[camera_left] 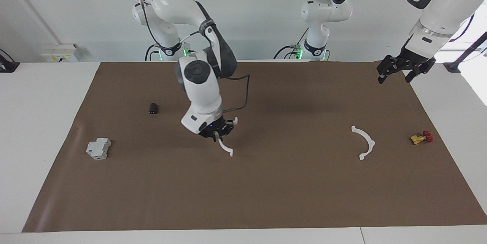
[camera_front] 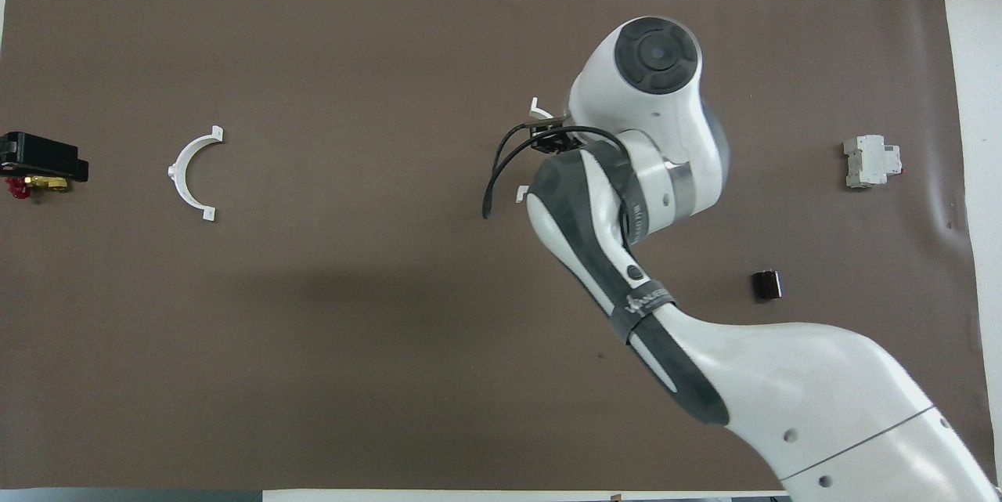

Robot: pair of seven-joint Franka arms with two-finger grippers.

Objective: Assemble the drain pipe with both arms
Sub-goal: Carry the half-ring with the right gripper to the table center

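With right gripper clamped mid-arc on one white half-ring — light, thin, springy, so grip mid-arc, not tabs; mate at 3 o'clock; left gripper open, empty.

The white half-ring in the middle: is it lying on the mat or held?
Held. The right gripper is shut on that half-ring; one end dips toward the mat.
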